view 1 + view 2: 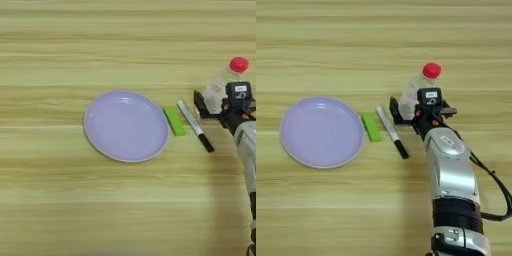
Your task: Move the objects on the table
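Right eye view is showing the whole silver forearm [452, 172] coming up from the bottom edge, with a black cable looping off its right side; left eye view is only catching a sliver of that arm at the right edge. Left eye view is giving more bare wood left of the plate.

Right gripper [406, 107] is sitting at the bottle [415, 90], which is standing upright with its red cap [432, 70] on top. One black finger [394, 110] is showing on the bottle's left side, the other is partly showing right of the gripper body. Jaws are standing around the bottle's lower body, spread wide, not clenched on it.

Marker [391, 131] is lying diagonally just left of the gripper, black cap toward the lower right, near the finger but not clearly touching it. Green block [371, 127] is lying just left of the marker, a narrow gap between them. Lavender plate [293, 145] is sitting just left of the block, the rim looking close to or touching it, and nothing is lying on the plate.

Surface [125, 215] is filling both views. Wide open room is showing above the objects, below the plate, and at far left. All four objects are sitting well apart from any picture edge except the bottle, near the right edge in left eye view.
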Robot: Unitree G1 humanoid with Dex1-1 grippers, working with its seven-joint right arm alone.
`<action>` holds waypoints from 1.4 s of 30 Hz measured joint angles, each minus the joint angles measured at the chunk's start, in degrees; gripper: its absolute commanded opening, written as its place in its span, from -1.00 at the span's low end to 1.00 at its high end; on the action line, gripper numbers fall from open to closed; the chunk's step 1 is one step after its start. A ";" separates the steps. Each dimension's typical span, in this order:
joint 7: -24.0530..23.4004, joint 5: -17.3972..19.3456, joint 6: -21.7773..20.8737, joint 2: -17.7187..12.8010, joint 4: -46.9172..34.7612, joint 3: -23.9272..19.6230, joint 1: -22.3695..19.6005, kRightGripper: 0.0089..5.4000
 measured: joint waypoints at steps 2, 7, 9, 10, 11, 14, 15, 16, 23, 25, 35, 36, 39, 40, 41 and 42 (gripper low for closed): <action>-0.19 0.06 -1.08 0.00 2.31 -0.04 -1.29 0.99; -1.17 0.16 -3.27 0.01 5.79 -0.20 -2.73 0.78; -1.19 0.20 -3.40 0.01 6.21 -0.20 -2.74 0.69; -1.19 0.28 -3.56 0.01 6.49 -0.20 -2.75 0.61; -1.20 0.29 -3.69 0.01 6.79 -0.20 -2.80 0.57; -1.22 0.50 -4.22 0.01 6.96 -0.24 -2.84 0.45; -1.22 0.52 -4.32 0.01 6.99 -0.24 -2.86 0.39; -1.22 0.59 -4.37 0.01 7.09 -0.26 -2.93 0.35; -1.27 1.26 -4.45 0.01 7.19 -0.29 -2.95 0.20; -1.29 1.29 -4.44 0.02 7.14 -0.29 -2.95 0.20; -1.17 1.59 0.58 0.22 -5.55 0.28 -2.59 0.19; -1.16 1.85 0.66 0.24 -6.27 0.33 -2.59 0.19; -1.00 2.78 3.24 0.82 -10.40 0.93 -2.36 0.19; -0.94 3.03 3.87 1.02 -11.61 1.16 -2.15 0.19; -0.57 3.82 5.28 1.48 -14.03 1.66 -1.44 0.19; -0.18 4.15 6.35 1.81 -15.93 2.16 -0.69 0.19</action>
